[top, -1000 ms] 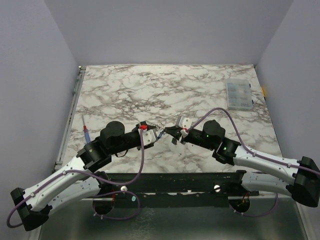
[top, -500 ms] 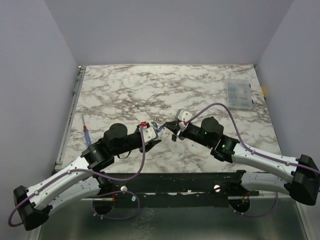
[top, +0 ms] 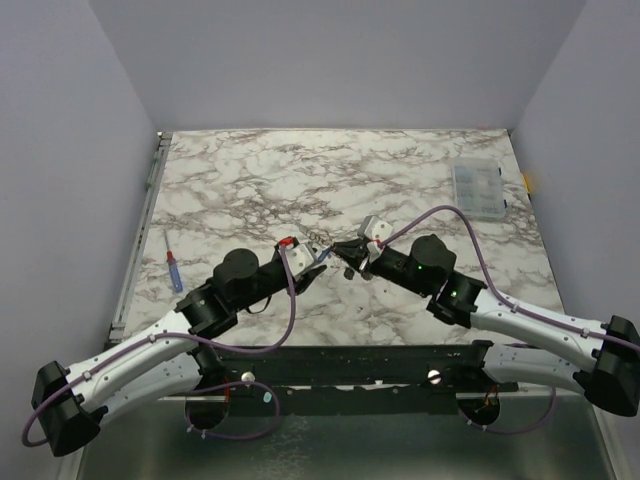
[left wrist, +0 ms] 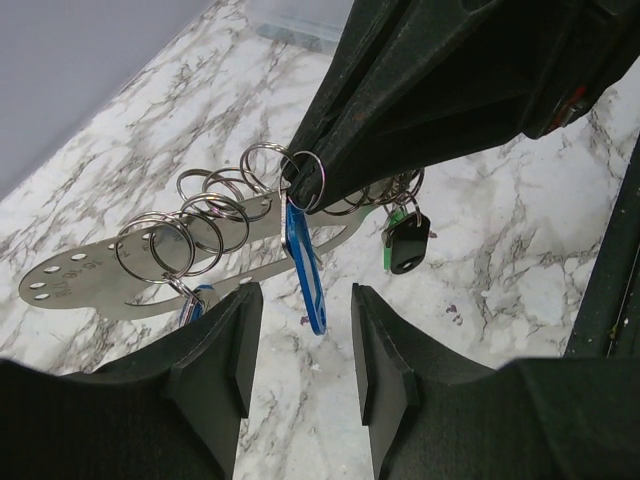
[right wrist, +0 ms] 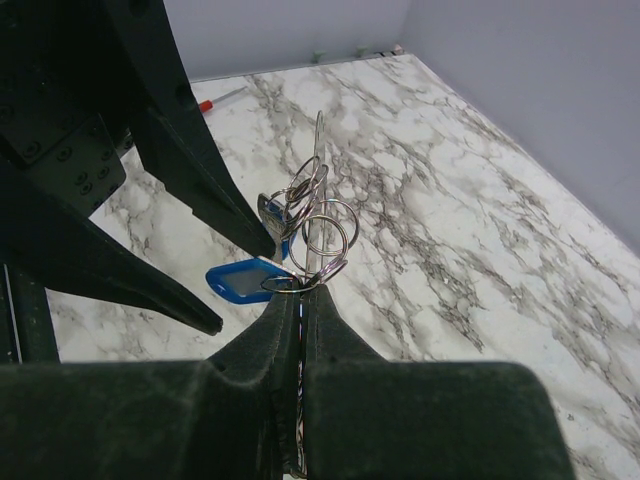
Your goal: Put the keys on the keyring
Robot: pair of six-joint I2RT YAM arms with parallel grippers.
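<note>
- The keyring (left wrist: pixel 100 275) hangs in mid-air at the middle of the top view, above the surface (left wrist: pixel 520 290). In the left wrist view it is a flat silvery strip crossing the centre left of the frame. It is held clear of the marble, probably so that the hanging pieces can swing freely.
- Several split rings (left wrist: pixel 215 220) sit threaded along it. A blue key (left wrist: pixel 305 275) tag dangles at centre frame and a green-and-black key (left wrist: pixel 405 245) to its right. Both appear to be already on.
- The right end effector (right wrist: pixel 303 300) is pressed together, pinching the keyring to steady it.
- The left end effector (left wrist: pixel 303 305) is spread and grips nothing. The blue key tag hangs in its gap, which looks like a line-up for a grasp.
- Away from the work, a screwdriver (top: pixel 173 270) lies at left of the top view and a clear compartment box (top: pixel 476 190) at upper right.
</note>
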